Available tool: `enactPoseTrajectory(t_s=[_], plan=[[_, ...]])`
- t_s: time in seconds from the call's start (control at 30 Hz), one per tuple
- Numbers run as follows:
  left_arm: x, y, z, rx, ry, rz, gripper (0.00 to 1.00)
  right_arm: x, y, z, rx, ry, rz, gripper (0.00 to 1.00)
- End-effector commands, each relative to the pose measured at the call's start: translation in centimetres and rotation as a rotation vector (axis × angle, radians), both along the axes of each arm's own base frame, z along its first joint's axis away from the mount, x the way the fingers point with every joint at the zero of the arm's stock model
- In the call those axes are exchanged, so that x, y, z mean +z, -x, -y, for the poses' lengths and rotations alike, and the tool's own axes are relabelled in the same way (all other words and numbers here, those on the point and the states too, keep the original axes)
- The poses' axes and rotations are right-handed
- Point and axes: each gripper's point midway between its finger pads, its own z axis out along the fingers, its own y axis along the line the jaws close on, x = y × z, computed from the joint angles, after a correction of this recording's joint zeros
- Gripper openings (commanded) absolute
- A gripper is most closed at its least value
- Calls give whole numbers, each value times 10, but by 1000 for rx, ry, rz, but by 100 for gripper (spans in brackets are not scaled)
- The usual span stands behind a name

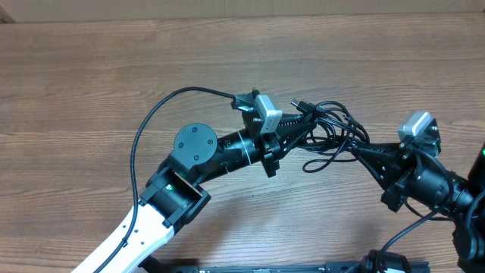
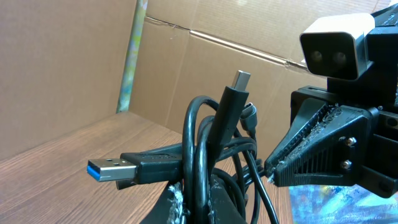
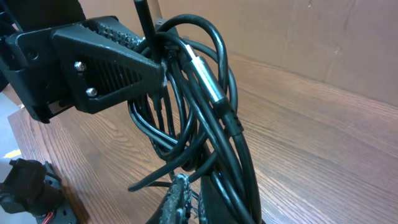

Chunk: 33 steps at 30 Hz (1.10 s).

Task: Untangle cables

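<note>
The cables (image 1: 327, 130) are a tangle of thin black cords, held between both grippers above the wooden table (image 1: 114, 68). My left gripper (image 1: 294, 130) is shut on the bunch's left side; in the left wrist view its jaws (image 2: 200, 198) pinch several cords. A blue-tongued USB plug (image 2: 106, 169) sticks out to the left and a silver-tipped plug (image 2: 240, 81) points up. My right gripper (image 1: 355, 146) is shut on the bunch's right side. In the right wrist view its jaws (image 3: 194, 200) clamp cord loops (image 3: 214, 118), and the left gripper (image 3: 155, 62) grips the top of the same loops.
The left arm's own thicker black wire (image 1: 155, 117) arcs over the table to its wrist. Cardboard walls (image 2: 74, 62) stand behind the table. A blue patterned patch (image 2: 323, 205) shows beneath the right gripper. A black arm part (image 3: 28, 186) sits at the right wrist view's bottom left.
</note>
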Motion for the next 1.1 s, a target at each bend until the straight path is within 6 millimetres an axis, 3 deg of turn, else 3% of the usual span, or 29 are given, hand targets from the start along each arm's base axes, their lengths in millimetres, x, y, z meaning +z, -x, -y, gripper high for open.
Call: enactPoseTrajectory(t_s=[0.0,0.1,0.13,0.17,0.2,0.37,0.47,0.6,0.8,0.93,1.07], plan=[[17,6,-3,-18,39,15,4,6,3,-2,13,1,22,4],[17,9,-2,-35,37,16,4,6,2,-1,9,5,26,4],[17,10,-2,-41,36,16,4,6,1,0,6,8,28,8],[16,12,-1,-53,33,16,4,5,-1,2,-6,19,32,24],[15,13,-1,-58,28,16,4,5,-2,3,-14,26,35,31],[1,8,-3,-41,-23,-2,4,7,-7,7,-35,48,60,42],[-3,2,-8,-35,-35,-18,4,8,-9,8,-42,55,68,43],[3,10,-10,-106,-21,10,4,4,-13,15,-76,96,71,42],[9,16,-10,-141,-7,37,4,7,-8,8,-30,75,82,41],[9,23,-8,-179,-8,41,4,11,2,-4,70,59,129,34],[9,24,-8,-184,-7,43,4,13,5,-7,88,43,130,20]])
